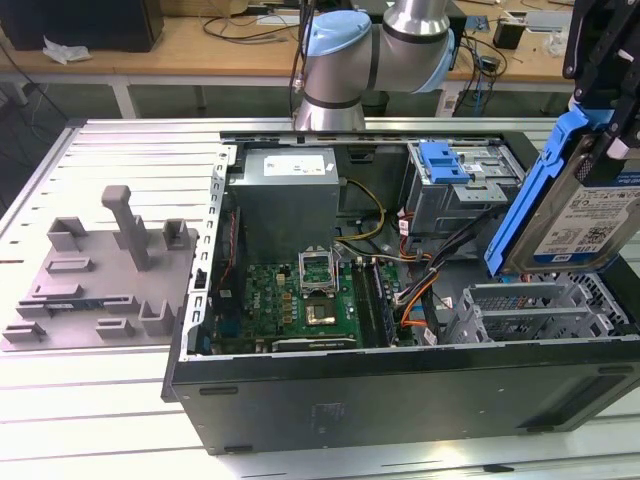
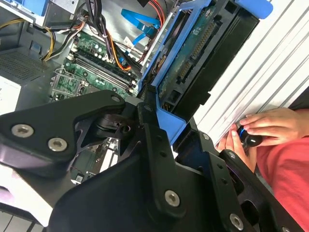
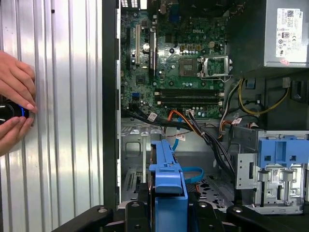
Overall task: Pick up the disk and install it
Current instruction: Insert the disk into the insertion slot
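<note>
Claw (image 1: 600, 108) grips the disk (image 1: 588, 215) by its blue bracket (image 1: 528, 205). I see it hanging on edge, long axis steeply upright, over the open case (image 1: 400, 385) at the exterior view's right end. The drive cage (image 1: 470, 195) sits lower, near it, toward that view's left.

We're in a robotics lab or workshop here: an opened computer case (image 1: 400, 400) lies on a ribbed metal counter (image 1: 100, 430), with a grey fixture plate (image 1: 90, 290) beside it. Behind stands a wooden bench (image 1: 200, 48) strewn with cables (image 1: 235, 22), and a robot arm (image 1: 370, 60) reaches over the case.
</note>
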Controlling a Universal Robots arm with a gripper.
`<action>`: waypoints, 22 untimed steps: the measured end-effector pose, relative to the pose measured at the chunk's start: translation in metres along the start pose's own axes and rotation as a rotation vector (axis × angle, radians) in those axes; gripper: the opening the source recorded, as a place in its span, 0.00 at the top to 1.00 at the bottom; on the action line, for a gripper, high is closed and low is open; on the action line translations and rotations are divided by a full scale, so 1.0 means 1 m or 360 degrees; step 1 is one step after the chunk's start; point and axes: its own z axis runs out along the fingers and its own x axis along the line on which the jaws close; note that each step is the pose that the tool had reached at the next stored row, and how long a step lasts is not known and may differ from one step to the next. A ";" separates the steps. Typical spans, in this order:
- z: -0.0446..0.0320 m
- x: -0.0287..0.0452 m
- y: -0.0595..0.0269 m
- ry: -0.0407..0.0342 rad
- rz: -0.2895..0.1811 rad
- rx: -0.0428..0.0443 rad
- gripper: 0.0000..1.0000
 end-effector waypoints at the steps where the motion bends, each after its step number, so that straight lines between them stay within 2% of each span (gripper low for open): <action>1: 0.0000 0.0000 0.0000 0.0000 0.0000 0.0000 0.63; 9: 0.0009 0.0000 0.0003 0.0000 0.0000 0.0001 0.63; 22: 0.0081 0.0002 0.0010 0.0000 0.0010 0.0002 0.63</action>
